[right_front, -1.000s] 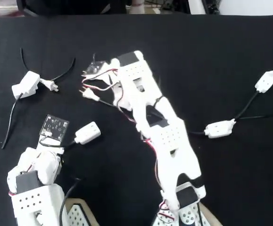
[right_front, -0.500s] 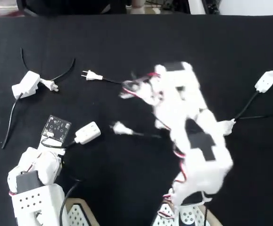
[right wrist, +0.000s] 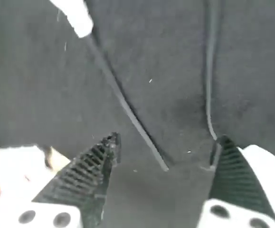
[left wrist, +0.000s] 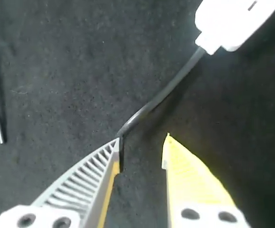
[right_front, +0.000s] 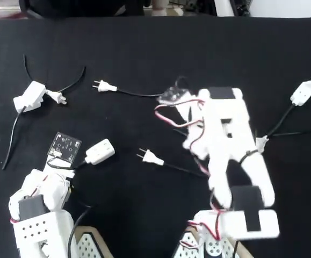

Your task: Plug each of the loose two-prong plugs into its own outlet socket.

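Two loose two-prong plugs lie on the black cloth: one (right_front: 105,86) at the back centre, one (right_front: 150,157) in the middle with its cable running under the right arm (right_front: 225,134). A third plug (right_front: 58,97) lies at a white socket (right_front: 30,95) at the far left; whether it is seated I cannot tell. Another socket (right_front: 100,152) sits just ahead of the left arm (right_front: 42,188). My left gripper (left wrist: 139,149) is open over that socket's cable (left wrist: 161,95), the socket (left wrist: 237,21) farther ahead. My right gripper (right wrist: 165,147) is open above a thin cable (right wrist: 123,104) leading to a white plug body (right wrist: 75,16).
Two more white sockets lie on the right, one (right_front: 304,91) near the table's right edge and one (right_front: 261,144) half hidden by the right arm. Black cables trail across the cloth at left (right_front: 13,134) and right (right_front: 284,115). The table's far edge runs along the top.
The right arm swung from the left-centre to the right and drew back toward its base. The middle plug shifted rightward and toward the front. The left arm stayed still.
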Motion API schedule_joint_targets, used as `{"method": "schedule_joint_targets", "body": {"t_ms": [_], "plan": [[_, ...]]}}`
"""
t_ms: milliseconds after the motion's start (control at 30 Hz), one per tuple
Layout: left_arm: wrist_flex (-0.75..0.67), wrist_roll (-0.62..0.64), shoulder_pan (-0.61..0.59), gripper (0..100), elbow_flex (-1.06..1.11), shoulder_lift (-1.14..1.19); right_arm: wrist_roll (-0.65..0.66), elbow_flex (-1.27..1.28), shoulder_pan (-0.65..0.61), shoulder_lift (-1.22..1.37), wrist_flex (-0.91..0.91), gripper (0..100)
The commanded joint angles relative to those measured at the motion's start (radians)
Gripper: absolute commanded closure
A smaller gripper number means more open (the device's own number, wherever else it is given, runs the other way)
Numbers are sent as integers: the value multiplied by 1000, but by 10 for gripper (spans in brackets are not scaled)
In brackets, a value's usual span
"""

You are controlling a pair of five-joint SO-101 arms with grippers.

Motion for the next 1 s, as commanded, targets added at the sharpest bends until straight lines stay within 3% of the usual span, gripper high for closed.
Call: {"method": "schedule_joint_targets", "body": {"t_ms": [0,133,267,467,667,733,833,967], "plan": [[8,-9,13,842,-5,-8,-189,7,-112,-111,17,767],[8,-11,13,843,-5,-8,-83,67,-325,-162,20,886],[8,-11,13,844,-5,-8,-74,150,-508,-145,-143,883],[8,-11,13,844,-5,-8,-86,177,-537,62,-305,775],[8,-11,13,844,-5,-8,-87,117,-597,223,-381,774],[8,-11,13,844,-5,-8,-84,97,-585,255,-391,828],[8,-11,13,844,-5,-8,-84,64,-542,294,-374,988],[8,-11,13,844,-4,-8,-84,48,-509,303,-356,988]]}}
